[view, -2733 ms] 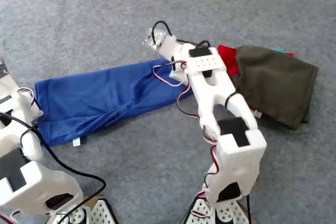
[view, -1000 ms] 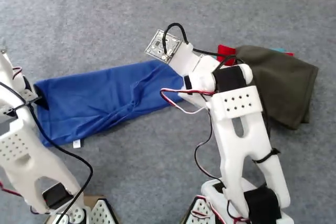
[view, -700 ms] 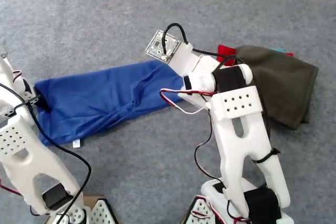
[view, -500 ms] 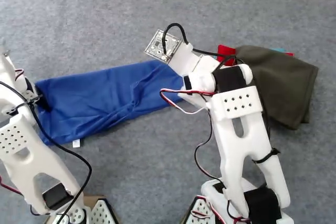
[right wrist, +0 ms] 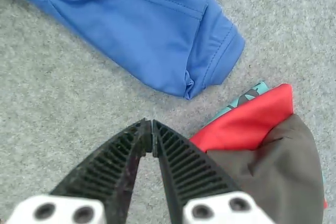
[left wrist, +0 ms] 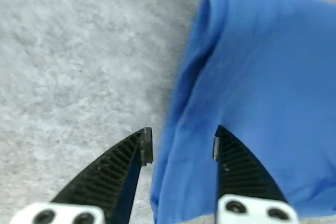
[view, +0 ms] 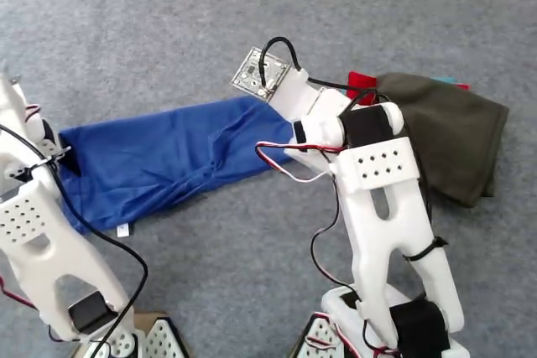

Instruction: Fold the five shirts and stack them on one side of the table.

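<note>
A long blue shirt [view: 168, 161], folded lengthwise, lies across the left half of the grey table [view: 252, 241]. My left gripper [left wrist: 180, 145] is open at the shirt's left end, one finger over the blue cloth [left wrist: 262, 77] and the other over bare table beside the fold. My right gripper [right wrist: 152, 127] is shut with nothing in it, hovering above bare table just off the blue shirt's other end [right wrist: 157, 30]. A stack of folded shirts sits on the right: dark olive [view: 445, 136] on top, red [right wrist: 247, 124] and teal [right wrist: 244, 98] edges underneath.
The left arm [view: 29, 207] stands at the table's left edge, the right arm [view: 377, 173] rises from the front centre, partly covering the stack. Bare grey surface stretches along the back and front of the table.
The right arm has risen from its lower pose of 2.7 s ago. Over the last second the left arm crept slightly toward the shirt's left end; the right arm and the shirts stayed put.
</note>
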